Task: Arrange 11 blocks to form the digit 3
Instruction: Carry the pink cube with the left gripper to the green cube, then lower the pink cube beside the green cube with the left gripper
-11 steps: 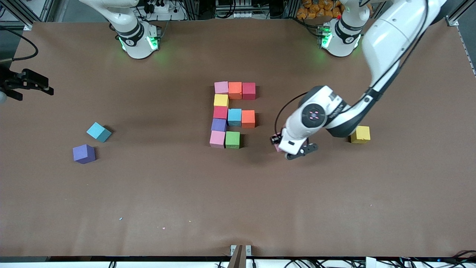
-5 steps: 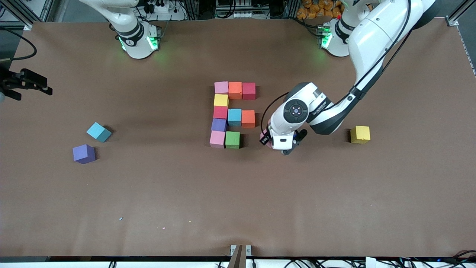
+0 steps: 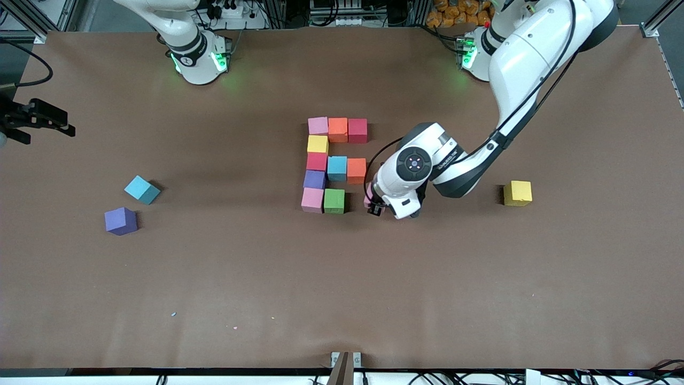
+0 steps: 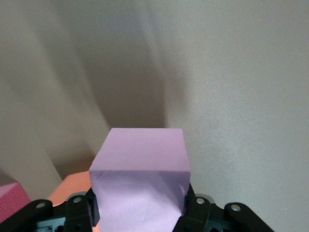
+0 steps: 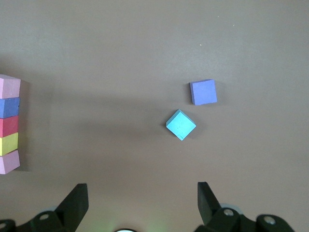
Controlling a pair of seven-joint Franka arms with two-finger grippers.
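Observation:
Several blocks form a partial digit 3 (image 3: 334,163) mid-table: a pink, orange and red bar, a yellow, red, purple and pink spine, and a light blue and orange bar. A green block (image 3: 334,201) sits beside the spine's nearest pink one. My left gripper (image 3: 377,206) (image 4: 140,212) is shut on a pink block (image 3: 367,200) (image 4: 142,154), over the spot beside the green block toward the left arm's end. An orange block (image 4: 72,186) shows just past the held one. My right gripper (image 3: 68,122) (image 5: 141,200) waits open, holding nothing, at the right arm's end of the table.
A loose yellow block (image 3: 517,193) lies toward the left arm's end. A light blue block (image 3: 141,189) (image 5: 181,124) and a purple block (image 3: 121,221) (image 5: 203,92) lie toward the right arm's end. The left forearm (image 3: 465,168) hangs over the table between the figure and the yellow block.
My left gripper has carried the pink block further toward the figure, to just beside the green block. The right arm has stayed still.

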